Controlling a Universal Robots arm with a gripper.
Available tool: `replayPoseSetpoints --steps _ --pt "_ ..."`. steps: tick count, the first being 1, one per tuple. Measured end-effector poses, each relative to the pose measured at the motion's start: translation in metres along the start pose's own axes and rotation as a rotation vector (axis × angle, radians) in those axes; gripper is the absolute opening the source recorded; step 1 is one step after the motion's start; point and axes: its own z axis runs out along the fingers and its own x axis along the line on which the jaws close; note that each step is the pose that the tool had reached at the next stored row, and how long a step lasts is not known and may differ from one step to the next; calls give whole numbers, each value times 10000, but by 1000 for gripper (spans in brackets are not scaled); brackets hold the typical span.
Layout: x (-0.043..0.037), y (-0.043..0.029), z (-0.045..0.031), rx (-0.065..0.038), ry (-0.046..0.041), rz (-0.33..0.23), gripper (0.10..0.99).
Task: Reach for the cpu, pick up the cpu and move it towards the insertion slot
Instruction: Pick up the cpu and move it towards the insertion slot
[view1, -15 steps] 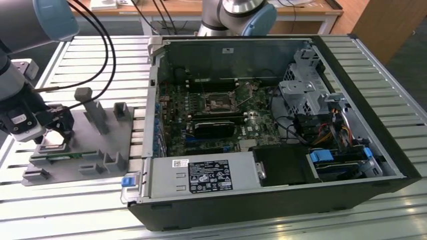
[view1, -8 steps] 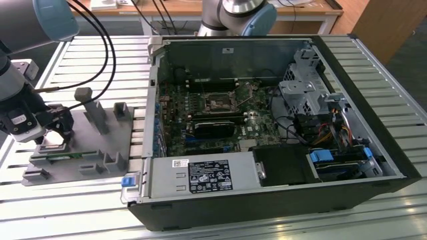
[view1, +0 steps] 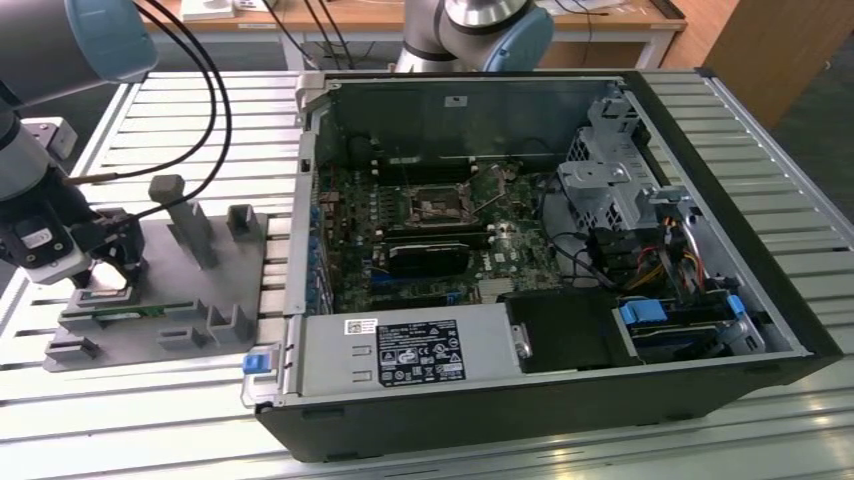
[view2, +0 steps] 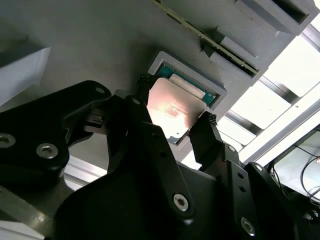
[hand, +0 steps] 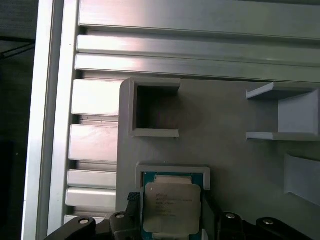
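Table: a slatted aluminium table (view1: 134, 420) is carrying everything.
Fixture: a grey moulded fixture (view1: 254, 275) is lying flat at the exterior view's left, with posts standing up from it.
Pocket: a square pocket (hand: 127, 107) is sitting in the fixture.
Green strip: a narrow circuit strip (view1: 140, 312) is resting in a fixture groove.
Computer case: a black case (view1: 747, 180) is lying beside the fixture, its side off.
Motherboard: a motherboard (view1: 514, 255) is showing inside, bearing a black rectangular block (view1: 427, 255).
Power supply: a grey box (view1: 400, 355) is filling the near corner.
Cables: black cables (view1: 220, 100) are looping over the table.
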Motion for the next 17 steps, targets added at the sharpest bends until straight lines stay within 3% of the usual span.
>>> replayPoseSetpoints --steps 6,9,13,17 --pt "0 0 -2 -1 -1 0 600" --pt "0 0 -3 -1 0 0 537" --pt "0 0 -5 -2 -1 0 537" --pt "0 3 -63 -3 -1 0 537"
